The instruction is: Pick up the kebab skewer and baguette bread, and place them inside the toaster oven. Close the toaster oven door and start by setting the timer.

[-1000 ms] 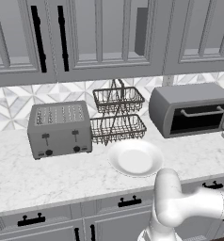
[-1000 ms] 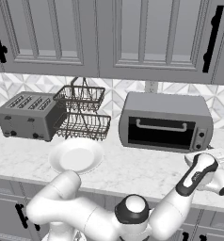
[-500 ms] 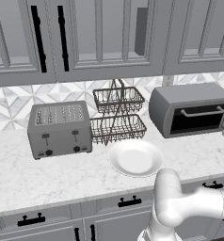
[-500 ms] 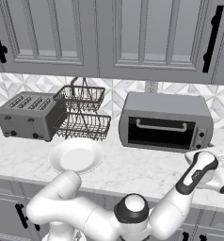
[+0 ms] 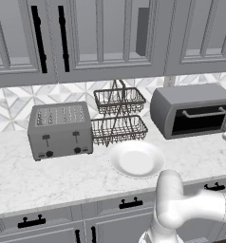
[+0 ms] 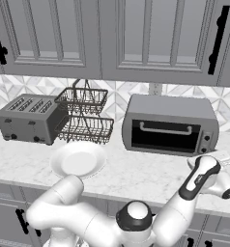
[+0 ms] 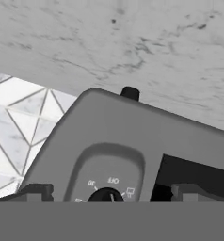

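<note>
The toaster oven (image 6: 171, 124) sits on the worktop (image 6: 136, 171) against the tiled wall, to the right of the wire basket rack (image 6: 83, 116), with its long axis running along the wall and its dark glass door (image 6: 164, 135) facing out toward the robot. The door looks shut, its bar handle (image 6: 165, 128) lying level across the top of the glass. At the oven's right end is the control panel, and the hand view looks close onto the timer knob (image 7: 106, 195), whose marks read off and 30; there the oven appears tilted because the hand is rolled. The gripper (image 7: 111, 194) hovers just in front of that knob with its fingers (image 7: 36, 192) spread wide on either side, holding nothing. I see no skewer or loaf on the worktop, and the dark glass hides whether they are inside. The risk I judge from here: the spread fingers could close off-centre and slip round the knob without turning it, or push on the panel and shove the oven back toward the wall. A round white plate (image 6: 78, 159) lies in front of the rack, and a slotted toaster (image 6: 26, 119) stands left of it.
</note>
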